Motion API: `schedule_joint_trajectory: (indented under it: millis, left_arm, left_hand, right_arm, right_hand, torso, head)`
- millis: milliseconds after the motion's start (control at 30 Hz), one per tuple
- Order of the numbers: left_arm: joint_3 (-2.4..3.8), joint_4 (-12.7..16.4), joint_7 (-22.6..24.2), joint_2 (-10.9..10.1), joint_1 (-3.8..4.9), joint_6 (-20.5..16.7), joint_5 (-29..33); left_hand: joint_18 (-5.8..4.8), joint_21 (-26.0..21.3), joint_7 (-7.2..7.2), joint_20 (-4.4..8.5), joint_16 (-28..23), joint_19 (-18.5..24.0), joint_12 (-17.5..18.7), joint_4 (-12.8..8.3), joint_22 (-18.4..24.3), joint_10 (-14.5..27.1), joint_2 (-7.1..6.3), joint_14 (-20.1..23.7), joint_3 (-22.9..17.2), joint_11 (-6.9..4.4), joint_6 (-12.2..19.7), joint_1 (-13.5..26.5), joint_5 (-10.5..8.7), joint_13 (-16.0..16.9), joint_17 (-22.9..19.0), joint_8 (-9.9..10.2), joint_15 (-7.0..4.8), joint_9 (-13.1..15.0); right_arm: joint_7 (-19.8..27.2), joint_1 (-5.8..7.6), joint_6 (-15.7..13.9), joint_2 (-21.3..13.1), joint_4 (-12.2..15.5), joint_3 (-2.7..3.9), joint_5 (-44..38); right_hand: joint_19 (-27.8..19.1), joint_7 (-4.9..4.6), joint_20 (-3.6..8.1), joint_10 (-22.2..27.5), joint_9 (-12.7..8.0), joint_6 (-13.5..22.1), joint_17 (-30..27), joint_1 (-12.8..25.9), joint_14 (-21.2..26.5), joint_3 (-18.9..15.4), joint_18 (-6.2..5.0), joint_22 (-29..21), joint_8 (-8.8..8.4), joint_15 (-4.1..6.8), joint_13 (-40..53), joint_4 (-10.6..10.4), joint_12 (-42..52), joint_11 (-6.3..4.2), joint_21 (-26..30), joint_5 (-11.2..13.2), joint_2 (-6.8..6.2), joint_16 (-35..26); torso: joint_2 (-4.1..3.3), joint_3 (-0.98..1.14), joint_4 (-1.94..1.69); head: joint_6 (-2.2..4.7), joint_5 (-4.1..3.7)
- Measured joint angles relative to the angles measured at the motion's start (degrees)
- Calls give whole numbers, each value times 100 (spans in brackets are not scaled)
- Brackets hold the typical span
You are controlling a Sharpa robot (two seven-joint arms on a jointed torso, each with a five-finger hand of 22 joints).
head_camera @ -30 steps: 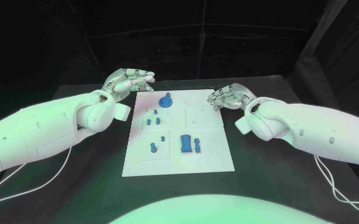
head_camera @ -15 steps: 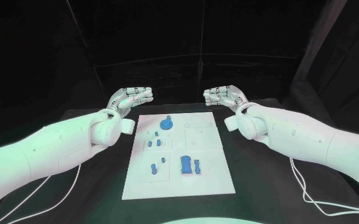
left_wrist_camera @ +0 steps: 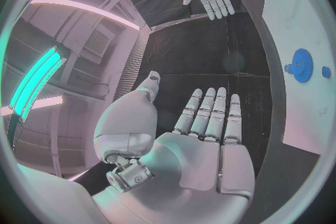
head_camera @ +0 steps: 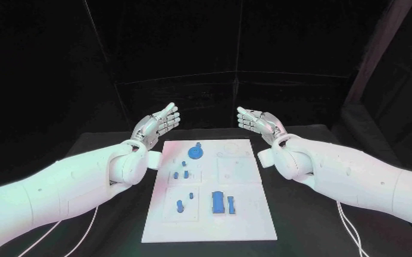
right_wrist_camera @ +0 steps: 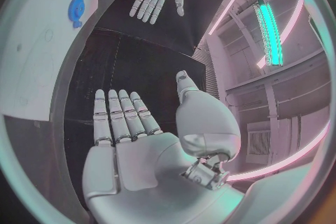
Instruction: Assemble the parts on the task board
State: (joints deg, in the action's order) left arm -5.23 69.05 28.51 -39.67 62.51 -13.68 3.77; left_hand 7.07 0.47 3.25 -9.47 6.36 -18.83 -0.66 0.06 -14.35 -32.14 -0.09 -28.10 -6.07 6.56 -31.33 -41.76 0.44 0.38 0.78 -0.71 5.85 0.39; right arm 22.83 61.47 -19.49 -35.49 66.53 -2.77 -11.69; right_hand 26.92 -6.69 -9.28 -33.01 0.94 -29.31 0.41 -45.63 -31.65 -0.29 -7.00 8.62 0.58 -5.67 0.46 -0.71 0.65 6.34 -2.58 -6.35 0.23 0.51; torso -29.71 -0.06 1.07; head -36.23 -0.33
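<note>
A: What was on the task board (head_camera: 244,209)?

B: Small blue parts, on the left and middle of the white plate. A round gear-like part (head_camera: 196,149) with a knob on top stood near the far edge; three small pegs (head_camera: 180,175) sat below it, two more pegs (head_camera: 180,205) nearer the robot, and a long flat block (head_camera: 218,201) with a slimmer bar (head_camera: 231,201) just beside it

A: How did you judge they would handle?

B: They looked like rigid moulded plastic: light, stiff, probably a bit slick. I'd not expect them to be fragile, but the pegs were small enough to tip or skid if nudged. The gear offered its raised knob for a pinch from above; the block seemed best taken across its long sides, and the pegs by their tops

A: And the hands?

B: Both were raised past the far end of the board, well apart from every part. The left hand (head_camera: 157,125) was flat with fingers stretched out and together, thumb off to the side, and held nothing; its wrist view showed the bare palm (left_wrist_camera: 203,151). The right hand (head_camera: 256,121) mirrored it, empty too

A: So nothing was grasped?

B: Nothing; the black table (head_camera: 318,209) around the board carried only trailing cables
</note>
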Motion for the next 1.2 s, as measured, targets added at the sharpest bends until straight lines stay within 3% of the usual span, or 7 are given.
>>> schedule_joint_trajectory:
  millis: [67,200,400,533,633,800,1200]
  left_arm:
    - [85,313,0,-82,-41,-264,-20]
    - [245,951,3,-234,-118,-877,-74]
    - [417,1642,13,-396,-193,-1751,-159]
    - [486,1936,17,-469,-228,-2259,-212]
    - [510,2047,22,-494,-240,-2538,-242]
    - [513,2076,25,-500,-244,-2781,-271]
    - [514,2079,28,-502,-245,-2970,-295]
  left_hand:
    - [-87,-1,-91,74,-44,148,22,0,113,254,3,216,44,-51,245,331,0,-10,-23,26,-70,-11]
    - [-89,-1,-202,204,-244,409,25,-4,311,694,7,606,275,-211,677,905,0,-19,-47,26,-297,-22]
    - [-403,-25,-279,372,-487,709,25,-7,550,1233,8,1077,464,-481,1200,1601,-23,-27,-59,48,-474,-25]
    - [-496,-25,-300,542,-542,911,25,-6,682,1526,9,1337,512,-565,1487,1985,-23,-31,-68,48,-526,-31]
    - [-584,-25,-310,703,-571,1031,25,-6,774,1734,10,1515,544,-597,1688,2251,-23,-31,-69,48,-552,-33]
    - [-585,-25,-316,846,-597,1174,45,-6,907,2002,11,1752,544,-634,1952,2602,-23,-31,-68,48,-568,-33]
    - [-584,-25,-324,933,-596,1635,45,-7,1364,2478,10,2157,575,-645,2410,3230,-23,-30,-73,48,-583,-31]
  right_arm:
    - [42,-25,-223,-157,387,47,95]
    - [150,-73,-739,-459,1137,136,328]
    - [320,-116,-1454,-760,1904,227,663]
    - [427,-134,-1854,-879,2212,258,853]
    - [489,-138,-2066,-915,2309,270,955]
    - [548,-140,-2241,-919,2324,270,1058]
    - [601,-141,-2389,-920,2327,271,1155]
  right_hand:
    - [-211,53,70,254,-26,225,-12,351,241,16,36,-66,-14,96,-14,16,-1,-50,70,48,-6,-3]
    - [-567,182,198,698,-57,615,-21,963,665,17,126,-182,-14,311,-25,17,-24,-228,149,227,-15,-3]
    - [-1019,473,349,1243,-76,1104,-28,1723,1192,30,133,-330,-14,471,-34,30,-23,-480,194,475,-20,-24]
    - [-1264,568,536,1546,-82,1372,-31,2140,1483,30,396,-554,-36,516,-37,30,-23,-552,220,532,-22,-24]
    - [-1423,608,695,1748,-82,1551,-34,2416,1679,30,484,-674,-36,533,-39,29,-35,-587,220,565,-22,-24]
    - [-1651,644,837,2039,-86,1810,-34,2819,1952,30,573,-783,-36,556,-39,29,-44,-607,220,598,-23,-24]
    - [-2041,662,918,2519,-87,2235,-33,3485,2405,30,573,-847,-36,565,-38,29,-44,-632,220,598,-22,-24]
  torso:
    - [-38,1,-27]
    - [-99,4,-74]
    - [-135,5,-98]
    - [-142,6,-104]
    - [-144,6,-105]
    - [-146,6,-107]
    - [-147,6,-107]
  head:
    - [74,14]
    - [160,28]
    - [184,34]
    - [186,34]
    - [186,34]
    - [186,34]
    - [186,34]
